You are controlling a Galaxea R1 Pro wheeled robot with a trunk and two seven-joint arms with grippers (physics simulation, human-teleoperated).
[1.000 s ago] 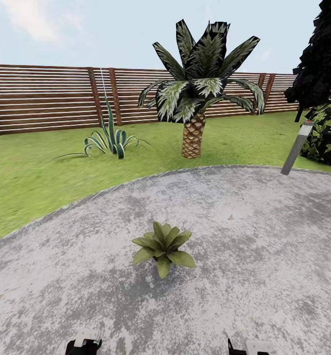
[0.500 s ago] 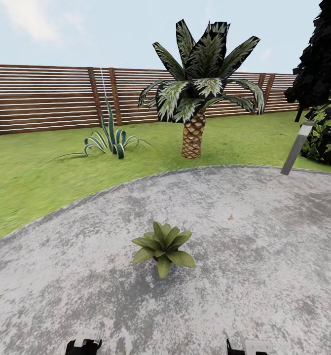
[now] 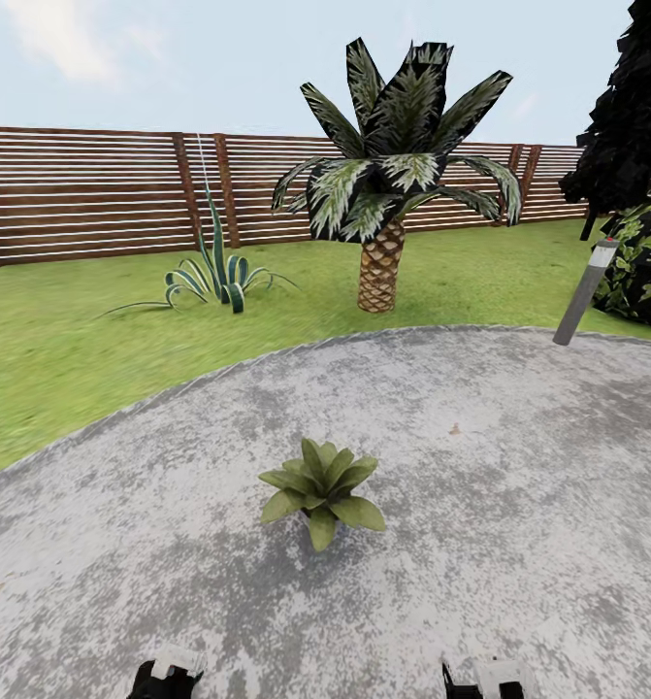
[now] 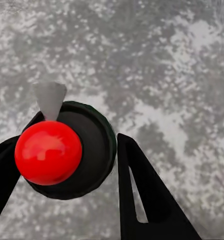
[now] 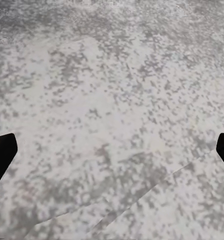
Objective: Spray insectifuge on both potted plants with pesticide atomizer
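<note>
The pesticide atomizer (image 4: 67, 150) sits clamped in my left gripper (image 4: 62, 165) — red cap toward the camera. My right gripper (image 5: 112, 150) is spread wide over the patio (image 3: 519, 505); one potted plant (image 3: 320, 488) stands ahead.

patio (image 3: 519, 544): rough mottled stone | fence (image 3: 82, 194): slatted wood | atomizer cap (image 4: 48, 152): glossy, possibly plastic

Greens on mottled grey

My potted plant (image 3: 320, 488) is green on speckled grey patio (image 3: 519, 466); my atomizer (image 4: 72, 150) shows dark green with a red ball top.
</note>
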